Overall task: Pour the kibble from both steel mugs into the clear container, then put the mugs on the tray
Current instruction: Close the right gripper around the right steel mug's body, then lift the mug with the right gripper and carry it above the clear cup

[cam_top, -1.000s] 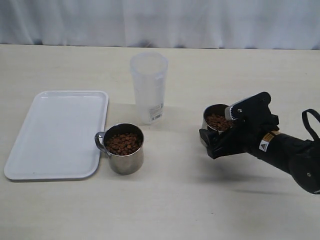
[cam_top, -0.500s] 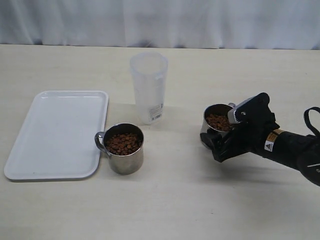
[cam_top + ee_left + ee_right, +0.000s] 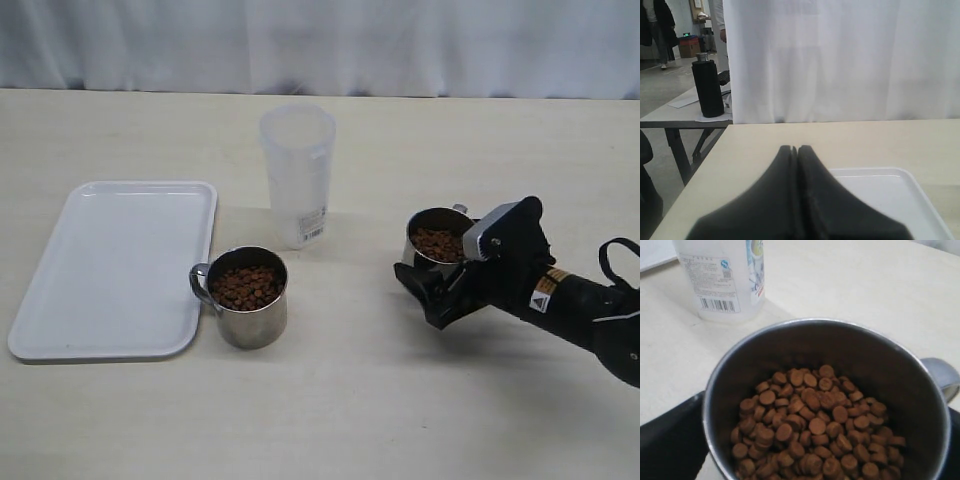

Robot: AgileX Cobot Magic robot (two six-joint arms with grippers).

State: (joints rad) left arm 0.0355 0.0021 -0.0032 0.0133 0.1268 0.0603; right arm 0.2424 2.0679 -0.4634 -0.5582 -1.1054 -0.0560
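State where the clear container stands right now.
In the exterior view the clear container stands upright mid-table, just behind the steel mug that sits next to the tray.

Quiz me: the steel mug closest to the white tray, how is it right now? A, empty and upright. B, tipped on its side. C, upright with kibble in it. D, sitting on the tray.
C: the steel mug stands upright just off the tray, with brown kibble filling it partway.
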